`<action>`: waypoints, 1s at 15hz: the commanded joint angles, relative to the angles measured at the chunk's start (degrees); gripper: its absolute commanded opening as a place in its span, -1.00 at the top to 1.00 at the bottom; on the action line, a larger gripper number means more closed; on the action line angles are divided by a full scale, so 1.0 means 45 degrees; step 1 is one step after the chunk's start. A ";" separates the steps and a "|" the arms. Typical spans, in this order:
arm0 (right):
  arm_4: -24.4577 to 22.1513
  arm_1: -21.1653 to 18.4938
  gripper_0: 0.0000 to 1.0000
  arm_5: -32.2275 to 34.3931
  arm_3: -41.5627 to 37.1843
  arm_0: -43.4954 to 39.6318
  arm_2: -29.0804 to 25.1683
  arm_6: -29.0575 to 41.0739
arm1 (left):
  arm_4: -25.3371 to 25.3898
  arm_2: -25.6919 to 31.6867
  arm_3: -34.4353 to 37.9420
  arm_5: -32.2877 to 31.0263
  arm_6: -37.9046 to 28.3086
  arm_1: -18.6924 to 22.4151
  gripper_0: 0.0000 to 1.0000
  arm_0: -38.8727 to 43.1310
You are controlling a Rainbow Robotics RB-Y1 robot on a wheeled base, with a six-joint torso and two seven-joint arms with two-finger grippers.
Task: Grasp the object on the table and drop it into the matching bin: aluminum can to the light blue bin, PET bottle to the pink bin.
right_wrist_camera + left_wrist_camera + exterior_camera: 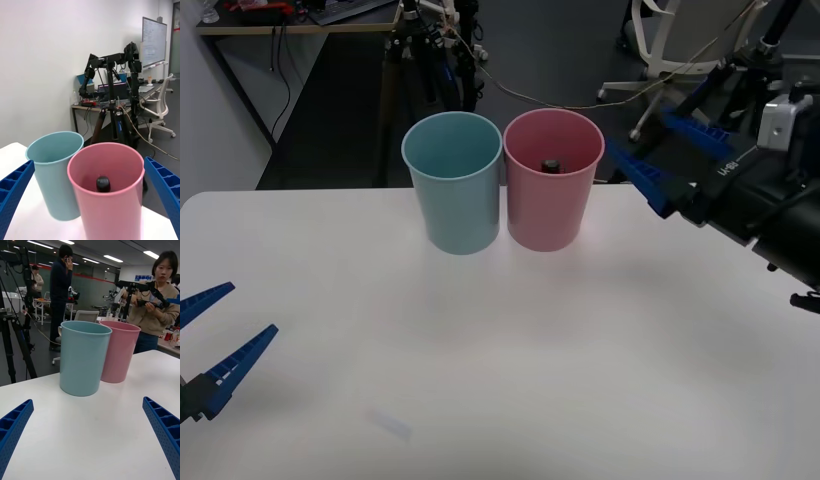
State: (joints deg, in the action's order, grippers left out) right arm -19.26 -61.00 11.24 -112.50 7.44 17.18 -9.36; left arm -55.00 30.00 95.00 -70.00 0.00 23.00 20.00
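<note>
Pink plastic surrounds the PET bottle (551, 165); it stands inside the pink bin (550, 205), and from above and from my right wrist camera I see little more than its dark cap (103, 183), low against the inner wall; the bottle is well below the bin's rim. My right gripper (664, 157) hangs in the air just beside the pink bin, on its right, near rim height; its blue ribbed fingers (164, 183) are spread wide apart with nothing between them, and they touch neither the bin nor the bottle. The light blue bin (453, 190) stands upright immediately to the left of the pink bin; whether the two rims touch I cannot tell. Both bins rest toward the far edge of the white table (500, 380). My left gripper (210, 335) is raised above the table at the near left, well apart from both bins; its fingers (15, 425) are likewise parted and hold nothing; it points toward the bins across bare tabletop.
</note>
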 commanded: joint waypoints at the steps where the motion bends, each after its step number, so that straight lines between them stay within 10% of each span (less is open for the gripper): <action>1: -0.1267 0.0021 -1.00 0.1155 -0.0038 -0.1536 -0.0946 0.1161 | 0.0000 0.0000 0.0000 0.0000 0.0000 0.0000 -1.00 0.0000; 10: -0.7966 0.4396 -1.00 0.6545 -0.0136 -0.5579 -0.5692 0.5048 | 0.0000 0.0000 0.0000 0.0000 0.0000 0.0000 -1.00 0.0000; 15: -0.9236 0.5509 -1.00 0.8010 -0.0155 -0.6243 -0.6532 0.5419 | 0.0000 0.0000 0.0000 0.0000 0.0000 0.0000 -1.00 0.0000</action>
State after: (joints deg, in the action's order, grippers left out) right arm -60.72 -36.36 47.08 -113.14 -20.33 -12.20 15.09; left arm -55.00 30.00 95.00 -70.00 0.00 23.00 20.00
